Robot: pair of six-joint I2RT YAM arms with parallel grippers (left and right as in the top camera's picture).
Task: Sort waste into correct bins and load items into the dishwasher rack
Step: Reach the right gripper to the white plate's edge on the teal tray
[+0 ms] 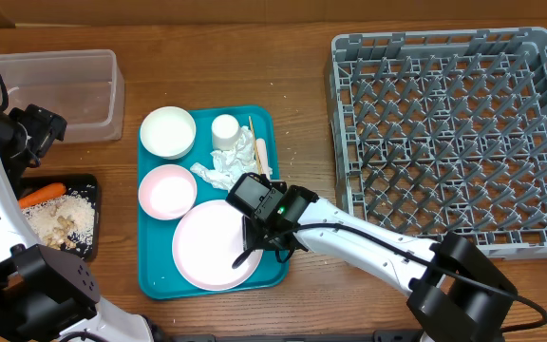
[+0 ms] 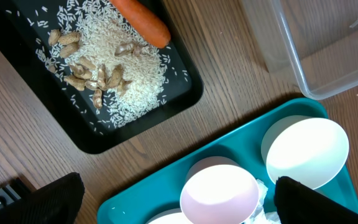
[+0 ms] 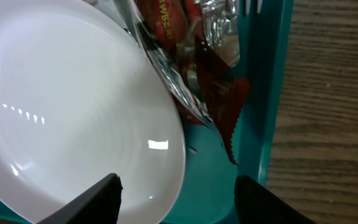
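The red wrapper (image 3: 219, 93) is seen between plate (image 3: 73, 106) and tray wall (image 3: 269, 74), its top cut off at twelve o'clock; right gripper (image 3: 178, 193) is held apart, nothing clamped; left gripper (image 2: 182, 199) is spread wide.

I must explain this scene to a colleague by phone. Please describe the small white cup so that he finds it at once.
Find the flat teal tray left of the big grey rack. At the tray's far edge, the cup stands between a white bowl and a thin wooden stick. It is the smallest round thing on the tray.
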